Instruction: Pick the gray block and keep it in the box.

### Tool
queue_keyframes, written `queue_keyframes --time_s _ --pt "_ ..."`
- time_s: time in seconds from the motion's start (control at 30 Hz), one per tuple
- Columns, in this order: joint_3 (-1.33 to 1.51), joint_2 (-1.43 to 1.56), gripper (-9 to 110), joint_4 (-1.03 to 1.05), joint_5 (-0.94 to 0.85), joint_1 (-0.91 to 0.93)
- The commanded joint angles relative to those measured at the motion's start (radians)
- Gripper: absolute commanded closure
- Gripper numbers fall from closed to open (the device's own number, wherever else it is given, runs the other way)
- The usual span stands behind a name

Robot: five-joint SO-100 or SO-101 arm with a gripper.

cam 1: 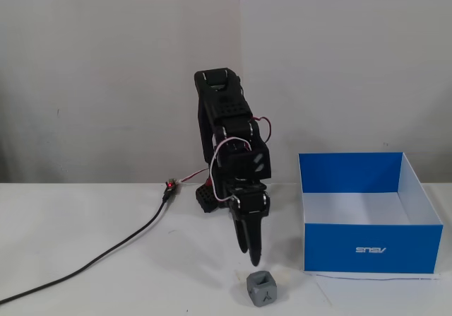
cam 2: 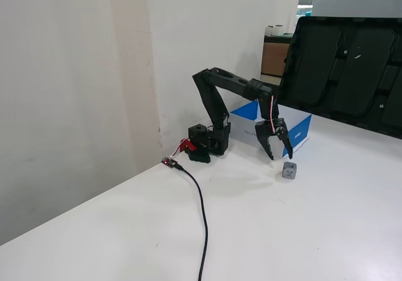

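pincer spread apart, empty, hanging just above the gray block | block sits on the table, near edge, left of the box | tip: I'd drop straight down, straddle the cube squarely, then squeeze

Dark gray block, blue-walled white-floored box, black cable

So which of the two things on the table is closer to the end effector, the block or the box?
The block: the small gray cube sits just below the end effector tips, while the blue box stands off to the right in this fixed view.
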Motion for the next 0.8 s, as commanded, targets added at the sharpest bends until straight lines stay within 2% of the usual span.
queue_keyframes --time_s 0.0,0.5,0.77 --pt "-0.124 -0.049 79 0.018 -0.008 -0.017" --pt "-0.27 -0.264 75 0.034 -0.006 -0.044" --pt "-0.293 -0.362 76 0.008 -0.003 -0.051"
